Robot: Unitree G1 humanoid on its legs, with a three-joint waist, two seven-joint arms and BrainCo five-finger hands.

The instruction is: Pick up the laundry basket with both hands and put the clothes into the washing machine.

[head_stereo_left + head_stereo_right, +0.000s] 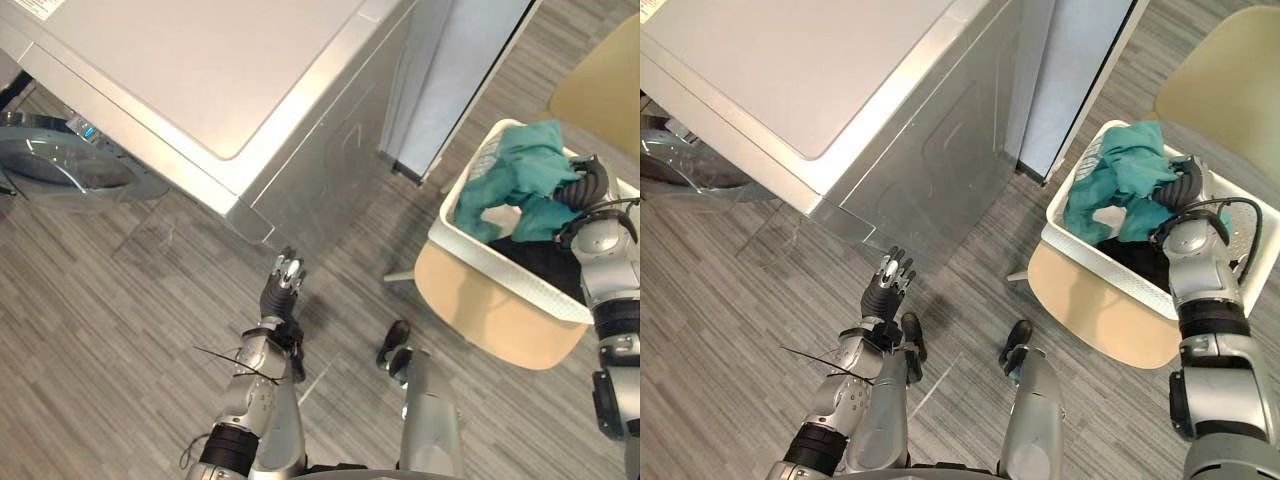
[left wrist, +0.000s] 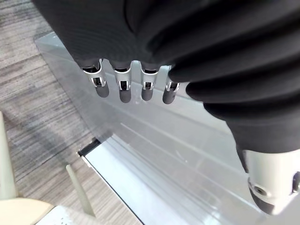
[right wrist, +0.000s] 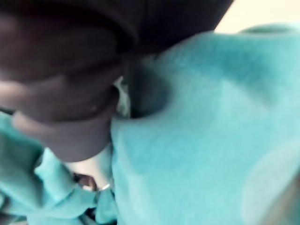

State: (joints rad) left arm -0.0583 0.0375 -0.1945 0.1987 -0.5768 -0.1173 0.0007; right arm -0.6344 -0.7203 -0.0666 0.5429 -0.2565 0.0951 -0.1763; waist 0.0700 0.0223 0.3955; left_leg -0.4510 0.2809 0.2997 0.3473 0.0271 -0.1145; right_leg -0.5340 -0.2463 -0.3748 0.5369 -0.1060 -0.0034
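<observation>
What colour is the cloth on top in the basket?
Teal; the cloth shows best in the left eye view.

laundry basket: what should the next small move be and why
Probably lift the teal clothes up out of the laundry basket with the right hand. The left hand hangs open beside the washing machine, apart from the basket, while the right hand is down among the teal clothes inside it; they have to go into the washing machine.

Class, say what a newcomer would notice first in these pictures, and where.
The teal cloth heaped in the white basket on the chair at the right, the right hand on it. The silver washing machine at upper left, door open, with the left hand open beside it.
</observation>
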